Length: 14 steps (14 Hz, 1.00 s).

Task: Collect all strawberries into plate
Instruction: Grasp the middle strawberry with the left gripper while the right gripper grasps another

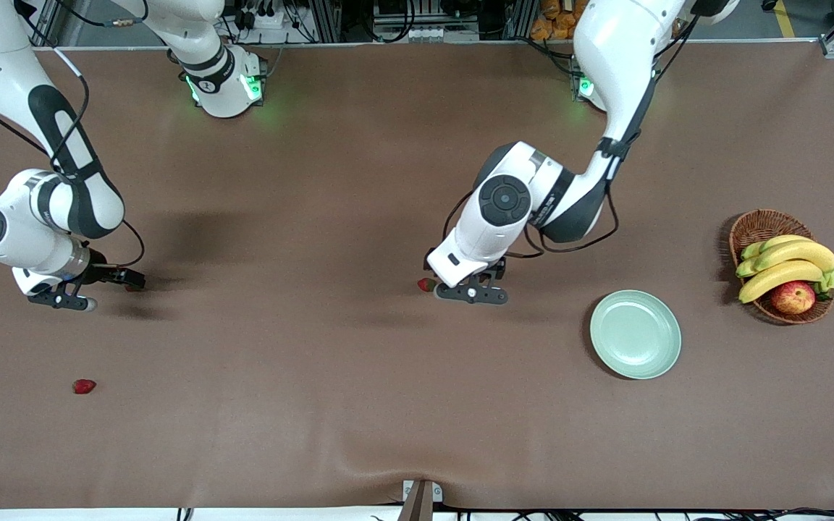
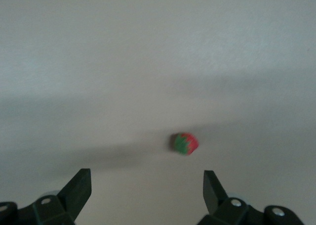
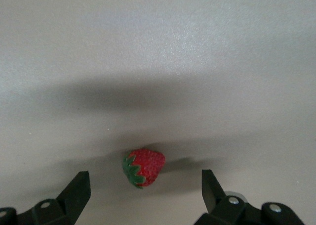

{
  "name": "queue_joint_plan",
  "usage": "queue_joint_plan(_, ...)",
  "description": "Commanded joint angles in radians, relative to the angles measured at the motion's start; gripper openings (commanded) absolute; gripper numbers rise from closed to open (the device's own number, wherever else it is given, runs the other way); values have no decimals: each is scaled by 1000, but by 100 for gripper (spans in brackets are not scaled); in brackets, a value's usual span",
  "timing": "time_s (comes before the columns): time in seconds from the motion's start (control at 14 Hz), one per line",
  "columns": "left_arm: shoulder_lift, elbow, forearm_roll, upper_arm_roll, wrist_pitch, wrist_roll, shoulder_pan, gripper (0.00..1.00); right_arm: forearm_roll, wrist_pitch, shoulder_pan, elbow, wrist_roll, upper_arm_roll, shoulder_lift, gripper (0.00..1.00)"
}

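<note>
You're working both arms at once here. Going across the front view from the right arm's end: your right claw (image 1: 109, 288) is hanging low over the worktop (image 1: 330, 376) with its fingers spread apart, holding nothing, and a strawberry (image 3: 143, 167) is lying just ahead of the fingertips in the right wrist view. In the front view that berry is mostly hiding under the claw. Another strawberry (image 1: 84, 386) is lying loose nearer the front camera, well apart from that claw. Risk: if you're closing from here the fingers may be shutting short of the berry, or nudging it so it's rolling away.

Mid-worktop, your left claw (image 1: 471, 293) is also spread apart and empty, well above the cloth, with a strawberry (image 1: 426, 284) just beside it toward the right arm's end. In the left wrist view that strawberry (image 2: 185, 143) is sitting ahead of the fingertips and off-centre, so a straight drop is likely missing or clipping it.

The plate (image 1: 635, 333) is sitting empty toward the left arm's end, far from the right arm's berries, so carrying them across risks crowding the left arm.

Count: three strawberries, one plate, one basket (image 1: 756, 226), a few bananas (image 1: 786, 264), one apple (image 1: 793, 297).
</note>
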Motion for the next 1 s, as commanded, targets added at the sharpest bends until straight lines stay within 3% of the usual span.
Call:
queue_joint_plan(0.0,85,61,-14,10,83,-49,-62,100,-13,38,-21,-18,-19,19,8,100)
queue_joint_plan(0.36,167,69,-3,19,175,-73,-95,100,-15,38,-30,11,-20,19,41,100)
queue_joint_plan(0.5,195,69,67,18,184,-66,-95,100,-15,38,-32,19,-20,19,50,100)
queue_joint_plan(0.93,208,69,96,18,186,-78,-96,95,-15,38,-38,34,-25,19,65,100)
